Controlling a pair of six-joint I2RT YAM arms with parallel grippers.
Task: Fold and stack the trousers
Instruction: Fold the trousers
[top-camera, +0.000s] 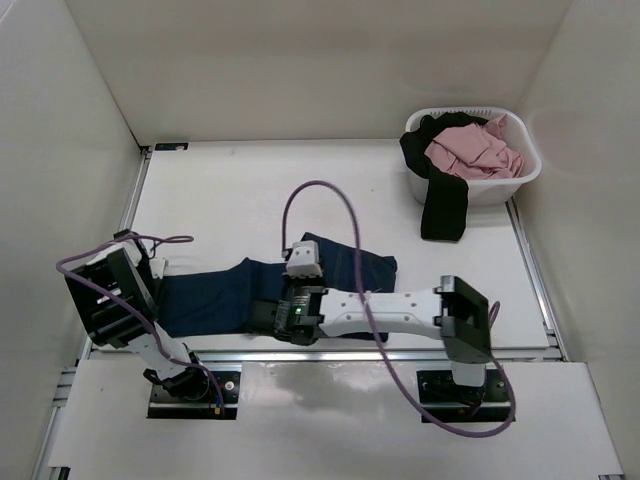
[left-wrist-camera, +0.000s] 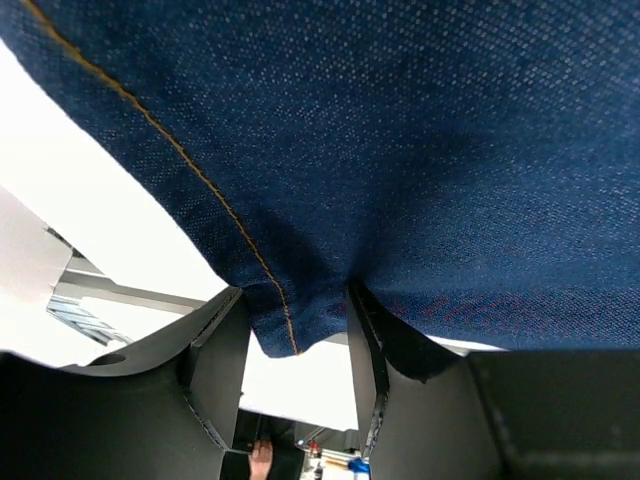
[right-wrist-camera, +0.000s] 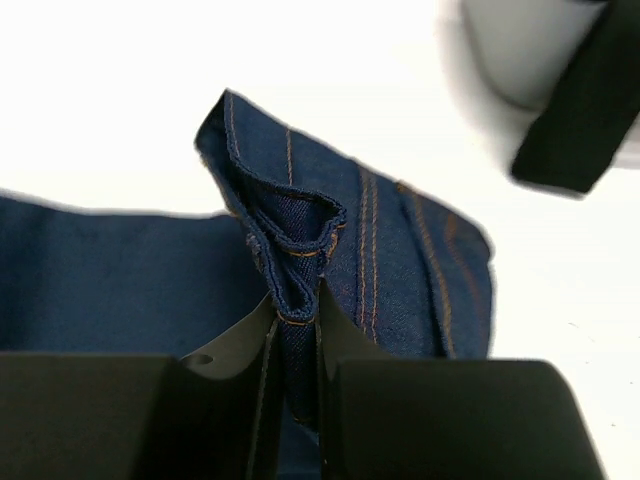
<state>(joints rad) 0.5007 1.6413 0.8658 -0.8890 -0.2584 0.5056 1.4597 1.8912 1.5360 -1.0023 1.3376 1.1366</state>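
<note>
White tabletop (top-camera: 250, 190), white walls on three sides. The dark navy-blue denim trousers (top-camera: 220, 295), tan-stitched, lie at the near edge, stretched between the two tools. The left tool (left-wrist-camera: 295, 325) is part open around a stitched edge of the denim. The right tool (right-wrist-camera: 297, 335) is clamped on a bunched, seamed fold. Well beyond the right tool stands a white plastic laundry basket (top-camera: 525, 170) with pink cloth (top-camera: 475, 150) inside. A black garment (top-camera: 445, 205) hangs over its rim onto the tabletop.

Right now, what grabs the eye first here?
Dark navy jeans lie along the near side of the table, the left gripper part open at their left end, the right gripper pinching a folded, stitched hem. Far right, a white laundry basket holds pink cloth, with a black garment draped over its rim.
</note>
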